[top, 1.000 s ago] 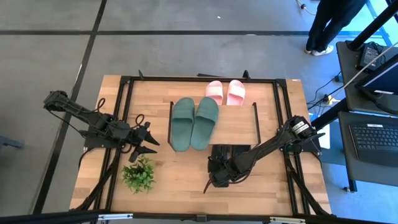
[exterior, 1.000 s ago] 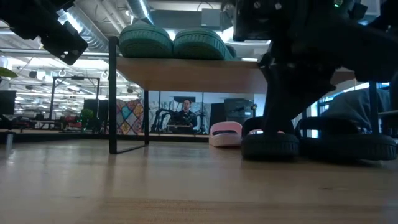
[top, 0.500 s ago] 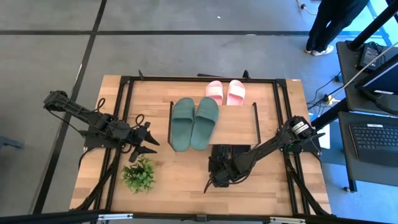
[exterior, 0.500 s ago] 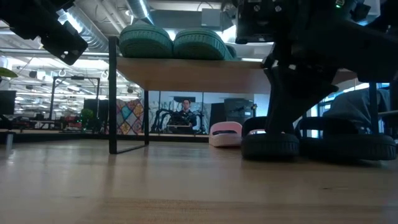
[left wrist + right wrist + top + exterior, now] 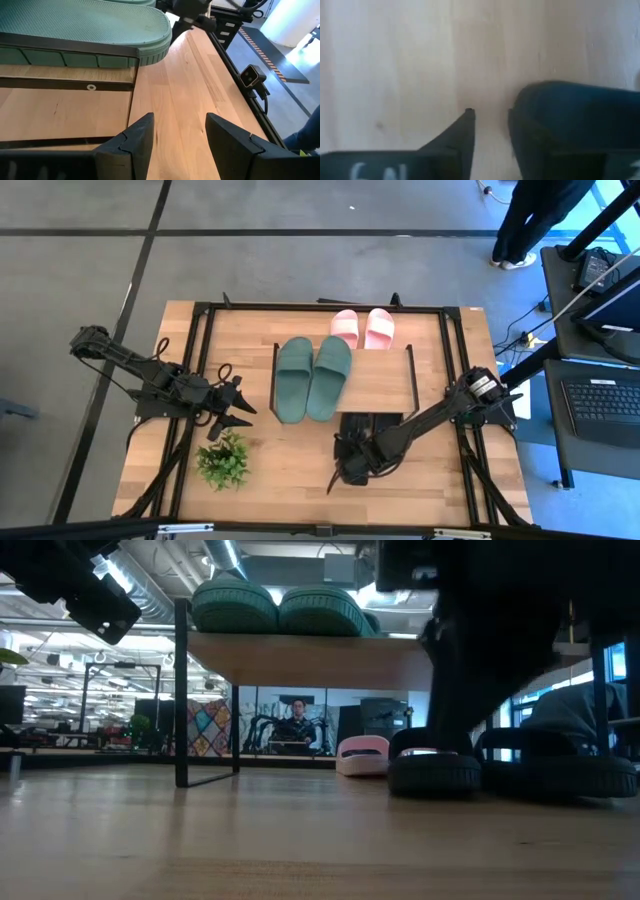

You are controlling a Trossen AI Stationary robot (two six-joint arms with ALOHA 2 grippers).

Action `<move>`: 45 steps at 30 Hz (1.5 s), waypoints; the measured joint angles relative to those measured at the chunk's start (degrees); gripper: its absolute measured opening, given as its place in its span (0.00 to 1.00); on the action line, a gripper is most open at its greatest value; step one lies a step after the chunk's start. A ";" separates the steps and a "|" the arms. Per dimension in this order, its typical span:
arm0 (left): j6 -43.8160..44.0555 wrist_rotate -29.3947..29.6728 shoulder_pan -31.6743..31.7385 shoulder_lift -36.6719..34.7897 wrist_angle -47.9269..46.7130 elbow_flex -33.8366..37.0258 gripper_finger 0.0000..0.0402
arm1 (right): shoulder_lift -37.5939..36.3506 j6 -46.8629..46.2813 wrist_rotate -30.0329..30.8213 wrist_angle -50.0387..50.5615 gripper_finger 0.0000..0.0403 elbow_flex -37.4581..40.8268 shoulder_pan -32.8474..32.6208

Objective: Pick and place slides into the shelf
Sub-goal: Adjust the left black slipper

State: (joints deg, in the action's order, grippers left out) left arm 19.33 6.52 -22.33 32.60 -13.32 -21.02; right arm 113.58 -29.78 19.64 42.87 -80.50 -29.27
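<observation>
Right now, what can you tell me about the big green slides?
The green slides are a pair of soft-looking, dull green sandals with wide straps. They lie side by side on the light wooden top of the shelf, soles down, touching each other. From table height their ridged rounded ends show over the board's edge. No fingers touch them.

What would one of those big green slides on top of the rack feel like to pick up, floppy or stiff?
Probably light for its size and a little bendy: the green slides look like thick moulded foam with ribbed soles in the low view. Lying flat on the shelf, they seem unlikely to roll or tip. The textured footbed in the left wrist view suggests a grippy surface, not a slippery one.
</observation>
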 joint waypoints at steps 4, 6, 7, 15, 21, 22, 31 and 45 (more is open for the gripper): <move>0.00 0.00 0.00 0.00 0.00 0.01 0.42 | 0.00 1.34 0.27 -0.05 0.38 -3.95 -2.01; 0.00 0.00 0.00 0.00 -0.01 0.01 0.42 | 0.00 0.86 1.31 -0.17 0.40 -6.19 -3.36; 0.00 0.00 0.00 0.00 -0.01 0.01 0.42 | -0.06 -0.04 1.94 -0.33 0.41 -7.10 -4.11; 0.00 0.00 0.01 0.00 -0.02 0.01 0.42 | 0.29 -6.97 5.83 3.19 0.42 -9.22 -9.92; 0.34 0.00 0.00 0.00 -0.04 0.00 0.42 | 5.20 -13.14 5.01 3.62 0.42 -9.90 -10.96; 0.87 -0.02 0.02 0.00 -0.04 -0.01 0.42 | 6.27 -13.01 3.96 3.83 0.42 -10.49 -11.05; 1.46 -0.02 0.00 0.00 -0.04 0.01 0.42 | 10.62 -11.87 0.79 0.40 0.42 -13.72 -10.88; 1.26 -0.02 0.00 0.00 -1.70 0.01 0.42 | 10.29 -24.39 24.93 30.61 0.42 -16.25 -8.65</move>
State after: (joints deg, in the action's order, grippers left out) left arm 20.59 6.51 -22.33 32.60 -15.02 -21.02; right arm 123.87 -54.17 44.57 73.49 -96.75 -37.92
